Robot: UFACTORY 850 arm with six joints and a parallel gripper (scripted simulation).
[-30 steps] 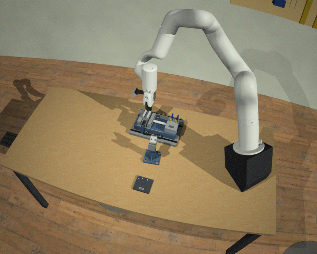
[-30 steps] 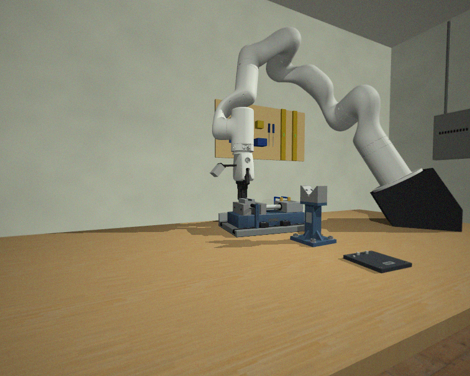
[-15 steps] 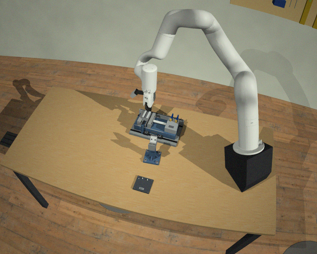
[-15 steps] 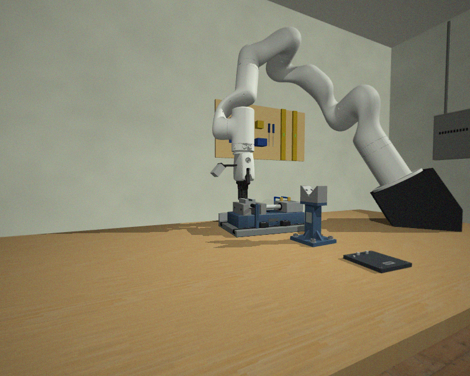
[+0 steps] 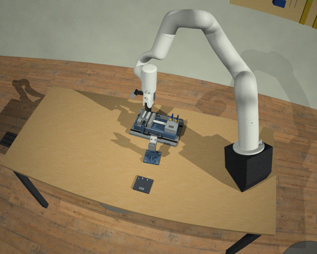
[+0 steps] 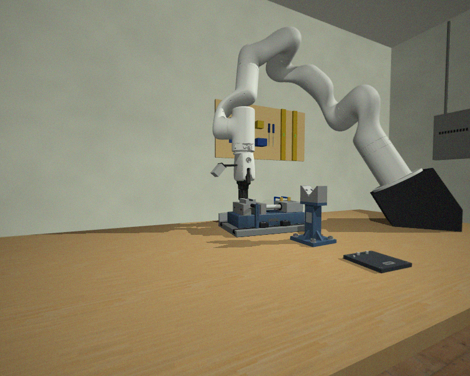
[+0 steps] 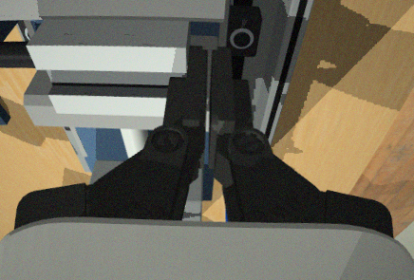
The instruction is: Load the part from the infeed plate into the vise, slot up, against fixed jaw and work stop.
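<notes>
Black fingers pressed together on nothing, my hand [image 7: 208, 83] hangs beside the part [image 7: 107, 58] in the vise [image 5: 156, 126].

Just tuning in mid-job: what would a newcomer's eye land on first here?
First, the tall white arm arching from its black pedestal at the table's right side, its shut, empty gripper pointing straight down at the far end of the blue vise in the middle of the table. Next, the blue V-block stand just in front of the vise, and the dark infeed plate nearer the front edge, with no block on it.
</notes>
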